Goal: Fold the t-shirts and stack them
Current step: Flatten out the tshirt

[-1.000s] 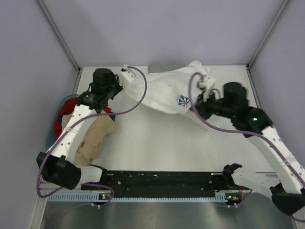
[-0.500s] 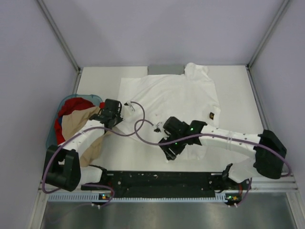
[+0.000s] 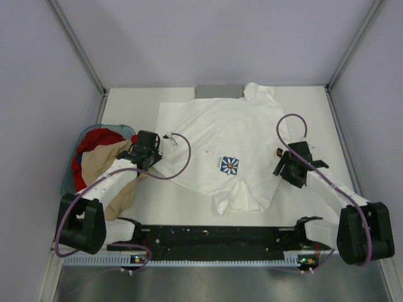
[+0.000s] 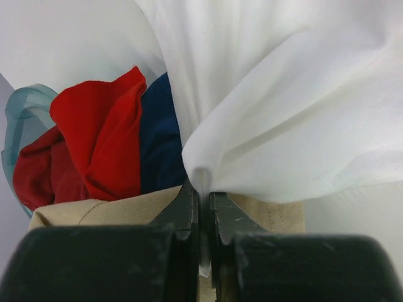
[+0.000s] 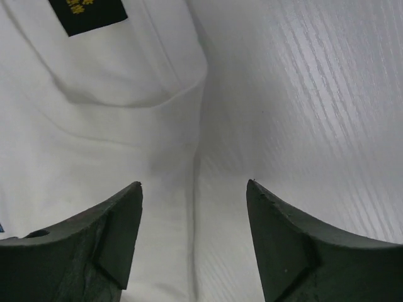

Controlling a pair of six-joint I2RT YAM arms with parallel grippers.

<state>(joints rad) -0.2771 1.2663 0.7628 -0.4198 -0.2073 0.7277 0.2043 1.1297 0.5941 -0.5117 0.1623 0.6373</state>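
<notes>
On the table (image 3: 189,201), the white t-shirt (image 3: 245,126) lies spread almost flat, print up, its near part rumpled. The left gripper (image 4: 203,189) is pinched tight on a fold of the shirt's left edge, beside a heap of red, blue and tan clothes (image 3: 101,157). The right gripper (image 5: 194,186) hovers over the right edge, jaws wide and empty. The step looks like laying the shirt out before folding; next, the rumpled part probably needs smoothing. The blue daisy print (image 3: 230,165) has lettering too small to read, and the yellow writing on the black tag (image 5: 88,12) is also illegible.
</notes>
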